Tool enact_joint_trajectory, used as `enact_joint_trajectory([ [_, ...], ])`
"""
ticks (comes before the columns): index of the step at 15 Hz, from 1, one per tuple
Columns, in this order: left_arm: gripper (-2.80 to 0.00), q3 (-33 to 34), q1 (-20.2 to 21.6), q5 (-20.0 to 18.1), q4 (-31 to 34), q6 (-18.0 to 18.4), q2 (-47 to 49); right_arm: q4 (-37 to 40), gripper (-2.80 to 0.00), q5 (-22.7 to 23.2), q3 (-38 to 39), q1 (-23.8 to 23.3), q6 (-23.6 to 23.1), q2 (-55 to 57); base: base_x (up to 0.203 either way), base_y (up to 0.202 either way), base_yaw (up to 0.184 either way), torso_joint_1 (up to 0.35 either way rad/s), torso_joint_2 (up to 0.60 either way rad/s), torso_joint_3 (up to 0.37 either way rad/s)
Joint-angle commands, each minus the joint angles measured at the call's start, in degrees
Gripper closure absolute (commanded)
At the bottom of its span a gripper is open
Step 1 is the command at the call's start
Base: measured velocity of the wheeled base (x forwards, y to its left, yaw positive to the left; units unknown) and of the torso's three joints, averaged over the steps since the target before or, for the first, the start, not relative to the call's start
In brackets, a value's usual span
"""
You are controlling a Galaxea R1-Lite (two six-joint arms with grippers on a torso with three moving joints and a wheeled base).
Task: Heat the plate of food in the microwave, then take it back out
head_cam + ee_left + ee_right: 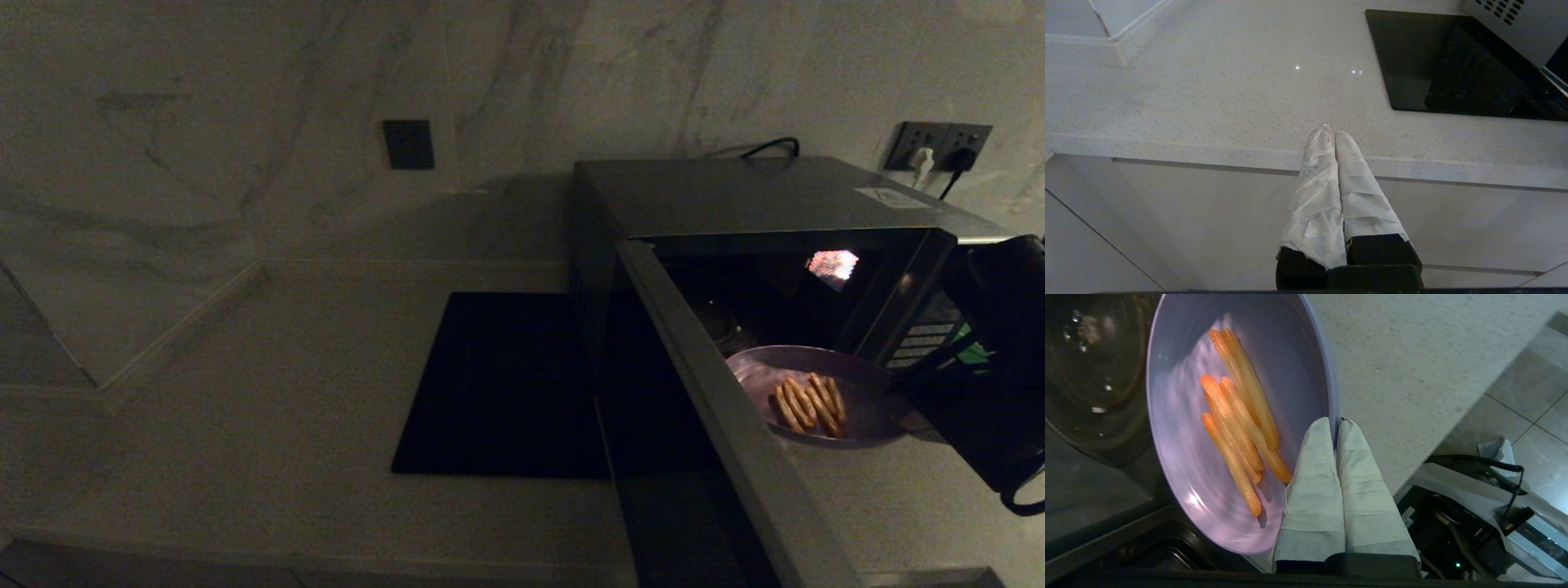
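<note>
The right tool [1337, 424] gripped the plate's [1180, 428] rim at the microwave's [759, 196] mouth — open door [718, 425] close alongside; left tool [1333, 136] closed off the bench [1208, 90] edge.

Both grippers' fingers [1331, 192] [1339, 490] are wrapped in creased white tape above black bases. A bulky black right arm [1000, 359] is seen beside the microwave [735, 204].
</note>
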Motion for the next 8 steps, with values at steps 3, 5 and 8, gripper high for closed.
enact_joint_trajectory([
  [3, 0.00, 0.0, 0.0, 0.0, 0.0, 0.0, -0.1, 0.3, 0.00, -0.5, 2.1, -0.3, 0.4, -2.6, 0.000, 0.000, 0.000, 0.000, 0.00, 0.000],
  [5, 0.00, 0.0, 0.0, 0.0, 0.0, 0.0, -0.1, 0.3, 0.00, -0.9, 2.8, -1.1, 0.4, -3.3, 0.000, 0.000, 0.000, 0.000, 0.00, 0.000],
  [8, 0.00, 0.0, 0.0, 0.0, 0.0, 0.0, -0.1, 0.2, 0.00, -0.9, 4.2, -3.2, 0.5, -3.4, 0.000, 0.000, 0.000, 0.000, 0.00, 0.000],
])
